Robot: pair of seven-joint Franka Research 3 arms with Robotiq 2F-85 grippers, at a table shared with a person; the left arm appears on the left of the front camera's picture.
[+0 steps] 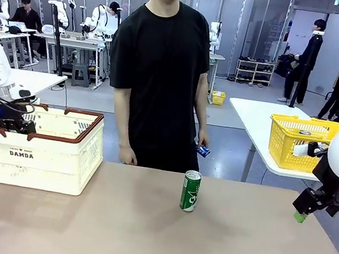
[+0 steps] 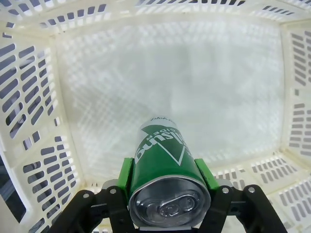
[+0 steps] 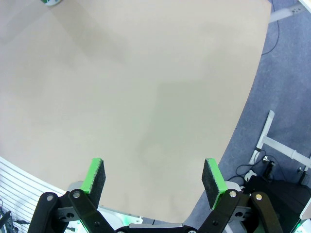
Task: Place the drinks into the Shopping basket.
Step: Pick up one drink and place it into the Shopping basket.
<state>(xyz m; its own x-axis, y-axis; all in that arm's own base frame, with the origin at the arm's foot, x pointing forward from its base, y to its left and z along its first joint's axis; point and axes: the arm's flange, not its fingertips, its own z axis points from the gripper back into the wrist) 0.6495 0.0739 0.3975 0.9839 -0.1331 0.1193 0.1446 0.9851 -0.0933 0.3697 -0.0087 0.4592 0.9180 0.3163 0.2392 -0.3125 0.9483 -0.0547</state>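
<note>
The cream-white Shopping basket [image 1: 52, 155] with a brown rim stands on the table at the left. My left gripper [image 2: 167, 177] hangs inside it, shut on a green can [image 2: 163, 170] that points down at the basket's bare floor [image 2: 184, 77]. A second green can [image 1: 190, 191] stands upright in the middle of the table. The person at the far side holds a blue can [image 1: 203, 150] in one hand by the hip. My right gripper [image 3: 154, 177] hovers open above the table's right edge, with nothing between its green pads [image 3: 95, 175]. The same gripper [image 1: 299, 215] shows at the right in the front view.
A yellow mesh basket [image 1: 300, 142] sits on a separate white table at the back right. The person stands close against the table's far edge, other hand [image 1: 129, 155] resting near it. Bare tabletop [image 1: 141, 237] stretches across the front.
</note>
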